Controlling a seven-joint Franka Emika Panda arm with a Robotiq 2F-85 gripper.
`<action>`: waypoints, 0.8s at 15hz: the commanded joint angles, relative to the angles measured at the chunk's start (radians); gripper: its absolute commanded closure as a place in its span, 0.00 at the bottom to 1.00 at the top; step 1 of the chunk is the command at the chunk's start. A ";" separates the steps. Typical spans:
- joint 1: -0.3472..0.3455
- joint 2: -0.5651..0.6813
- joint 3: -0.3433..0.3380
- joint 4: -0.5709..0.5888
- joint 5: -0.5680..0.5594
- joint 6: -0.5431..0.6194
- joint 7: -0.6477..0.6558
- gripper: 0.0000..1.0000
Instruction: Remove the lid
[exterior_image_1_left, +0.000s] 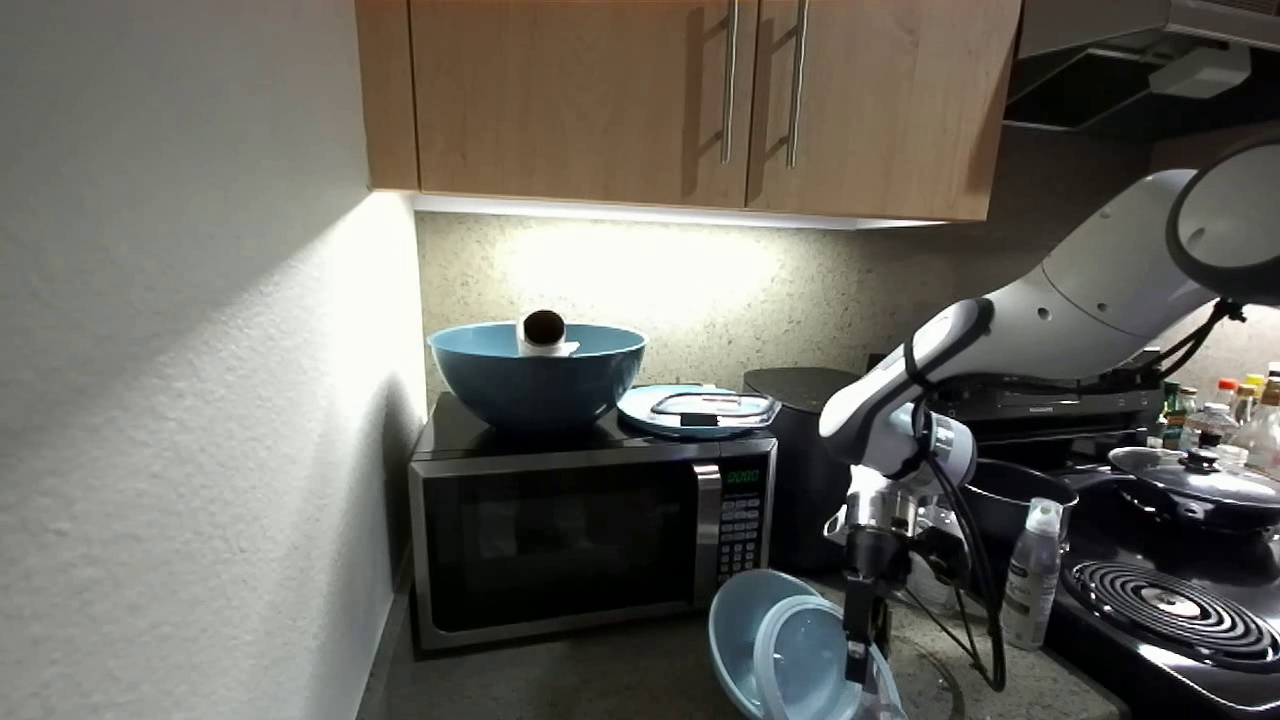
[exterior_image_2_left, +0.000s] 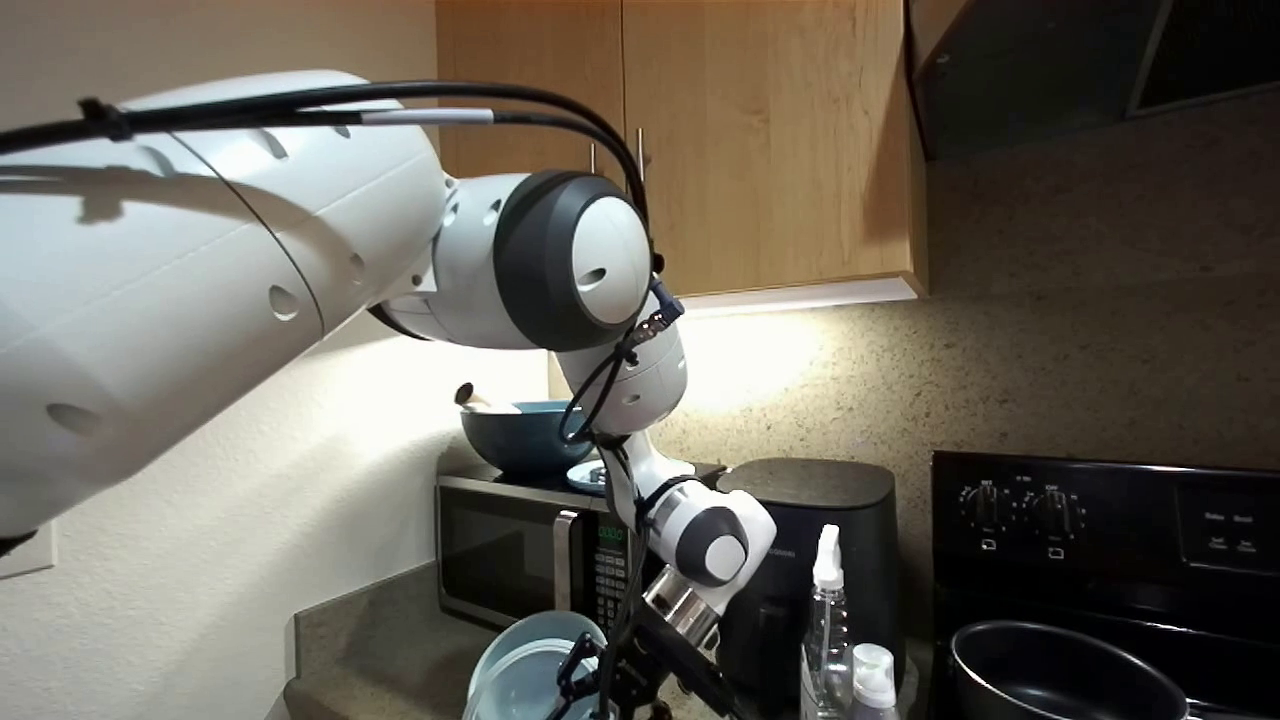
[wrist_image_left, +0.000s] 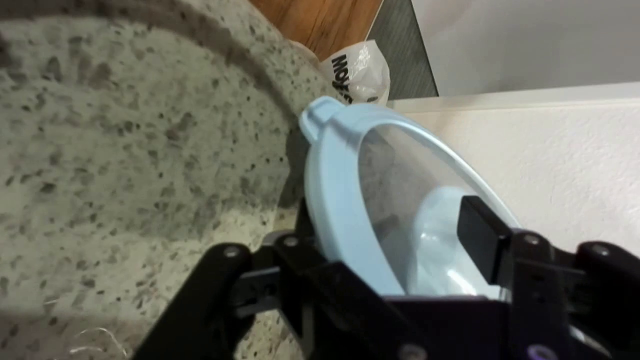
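Note:
The round pale-blue lid (exterior_image_1_left: 792, 612) stands tilted at the mouth of a light-blue bowl (exterior_image_1_left: 735, 625) on the counter before the microwave. The lid also shows in an exterior view (exterior_image_2_left: 520, 655). In the wrist view the lid (wrist_image_left: 340, 190) has a wide pale-blue rim, a small tab and a see-through middle. My gripper (wrist_image_left: 385, 215) is open, with one finger at the rim's outer edge and partly hidden by it. The other finger is over the lid's middle, apart from the first. The gripper (exterior_image_1_left: 862, 645) points down at the lid's side.
The microwave (exterior_image_1_left: 560, 540) stands behind, with a dark blue bowl (exterior_image_1_left: 540, 385) and a pale-blue round piece (exterior_image_1_left: 640, 410) under a flat clear one on top. A black air fryer (exterior_image_2_left: 810, 540), a spray can (exterior_image_1_left: 1032, 580) and a stove (exterior_image_1_left: 1170, 610) with pans are beside the arm.

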 joint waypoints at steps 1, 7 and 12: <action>0.019 -0.112 0.005 -0.144 0.088 0.188 0.056 0.58; 0.054 -0.251 0.020 -0.307 0.193 0.352 0.144 0.95; 0.093 -0.322 0.019 -0.386 0.215 0.410 0.200 0.98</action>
